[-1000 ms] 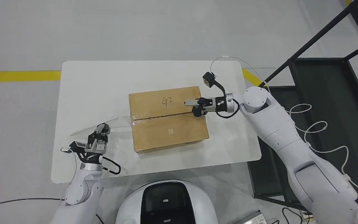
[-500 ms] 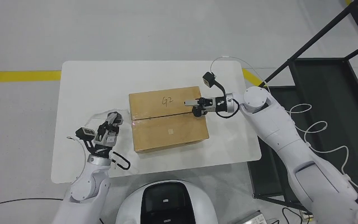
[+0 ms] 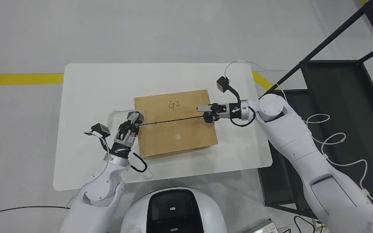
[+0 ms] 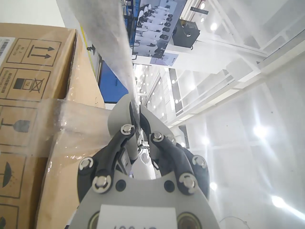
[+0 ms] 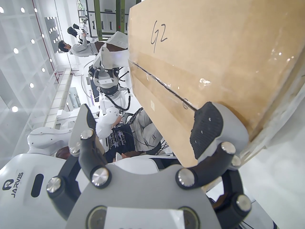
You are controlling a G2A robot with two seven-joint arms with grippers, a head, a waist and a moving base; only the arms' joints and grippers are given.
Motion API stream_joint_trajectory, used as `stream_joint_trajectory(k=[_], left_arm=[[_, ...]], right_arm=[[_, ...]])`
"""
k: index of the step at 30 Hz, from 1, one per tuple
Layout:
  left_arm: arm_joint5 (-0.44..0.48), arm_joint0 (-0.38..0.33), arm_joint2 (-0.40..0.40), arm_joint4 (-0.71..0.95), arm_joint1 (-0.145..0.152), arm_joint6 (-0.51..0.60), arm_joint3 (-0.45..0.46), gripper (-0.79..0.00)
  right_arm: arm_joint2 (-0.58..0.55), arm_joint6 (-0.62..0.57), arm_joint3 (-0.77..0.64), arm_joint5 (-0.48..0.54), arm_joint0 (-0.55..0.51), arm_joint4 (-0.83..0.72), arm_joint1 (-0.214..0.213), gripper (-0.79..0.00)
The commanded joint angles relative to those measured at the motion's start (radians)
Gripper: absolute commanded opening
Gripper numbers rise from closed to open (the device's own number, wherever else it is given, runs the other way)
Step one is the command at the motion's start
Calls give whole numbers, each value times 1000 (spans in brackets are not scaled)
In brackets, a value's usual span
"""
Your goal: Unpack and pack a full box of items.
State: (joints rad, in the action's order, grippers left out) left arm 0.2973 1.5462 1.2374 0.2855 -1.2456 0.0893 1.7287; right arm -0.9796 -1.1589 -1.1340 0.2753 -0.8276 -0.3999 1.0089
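A closed cardboard box [image 3: 175,123] marked with handwriting sits in the middle of the white table [image 3: 87,87]; a taped seam runs along its top. My left gripper [image 3: 134,120] is at the box's left end, shut on a strip of clear tape [image 4: 102,24] that is still stuck to the box side [image 4: 35,77]. The left fingers [image 4: 126,115] pinch the tape's edge. My right gripper [image 3: 205,110] is open at the box's right end. One pad [image 5: 207,125] rests on the box top [image 5: 214,48] beside the seam, and the other finger [image 5: 85,125] is in the air.
A black metal rack [image 3: 332,87] stands just off the table's right side. The table has bare surface to the left, behind and in front of the box. A yellow line [image 3: 29,78] crosses the floor at the left.
My left gripper has moved right from the table's left part to the box's left end, carrying the tape strip. The right gripper has shifted slightly right along the box top.
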Motion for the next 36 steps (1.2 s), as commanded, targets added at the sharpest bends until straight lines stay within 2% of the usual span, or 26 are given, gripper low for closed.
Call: stream_joint_trajectory(k=[1, 10, 20, 36], left_arm=[[-22, -5, -5, -38, -1, -11, 4, -785], [-104, -49, -50, -164, -11, -45, -13, -785], [-186, -94, -110, -311, -24, -80, -34, -785], [-301, -70, -111, -579, -19, -70, 35, -785]], right_arm=[[-20, -4, -13, 3, -14, -1, -6, 0], [-67, -22, -12, 16, -42, -24, -17, 0], [-63, -55, 25, 42, -30, -43, -9, 0], [-42, -67, 54, 53, -11, -38, 6, 0]])
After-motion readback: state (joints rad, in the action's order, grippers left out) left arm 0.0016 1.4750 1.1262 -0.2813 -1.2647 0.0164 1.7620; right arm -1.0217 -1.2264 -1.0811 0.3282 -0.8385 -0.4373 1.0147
